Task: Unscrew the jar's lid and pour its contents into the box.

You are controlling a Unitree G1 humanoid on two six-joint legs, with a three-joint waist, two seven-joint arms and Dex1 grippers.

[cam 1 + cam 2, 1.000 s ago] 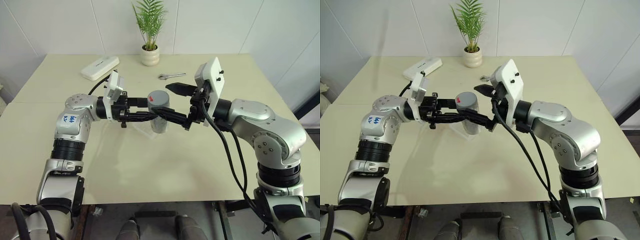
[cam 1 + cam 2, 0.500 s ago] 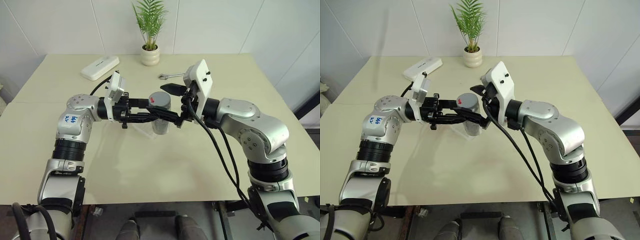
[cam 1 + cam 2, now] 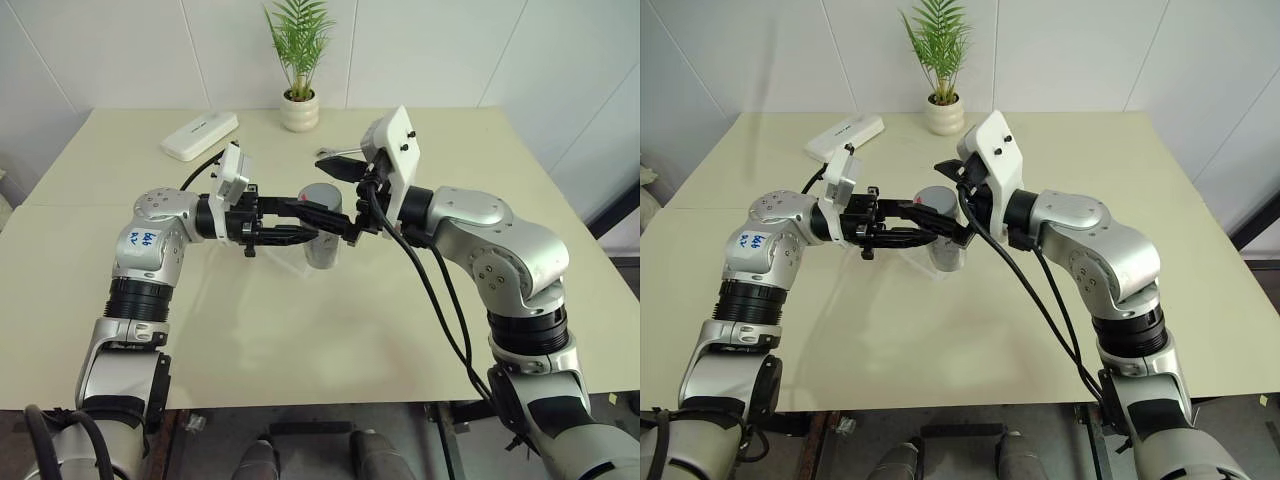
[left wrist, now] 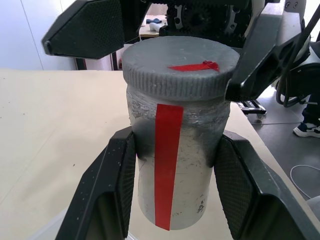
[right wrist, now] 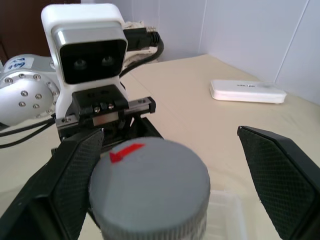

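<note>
Currently the left gripper [image 4: 172, 200] is clamped on the jar [image 4: 177, 170], its two black fingers [image 4: 107, 190] pressing the jar's silvery body on either side, below the lid [image 4: 180, 67]. The jar stands upright, held above the table [image 3: 300, 330], with a red strip running down its side. The lid sits fully on the jar, a small red mark on its flat grey top.

The right gripper [image 5: 170, 165] has its jaws wide apart, one finger on each side of the lid at lid height; the nearer finger [image 5: 75, 170] lies just beside the ribbed rim, the other stands clear of it.

The box [image 5: 225, 210], of clear plastic, lies on the table farther back than the jar.

Farther back on the table are a white oblong case [image 3: 200, 135], a potted plant [image 3: 299, 70] and a wrench [image 3: 335, 152].
</note>
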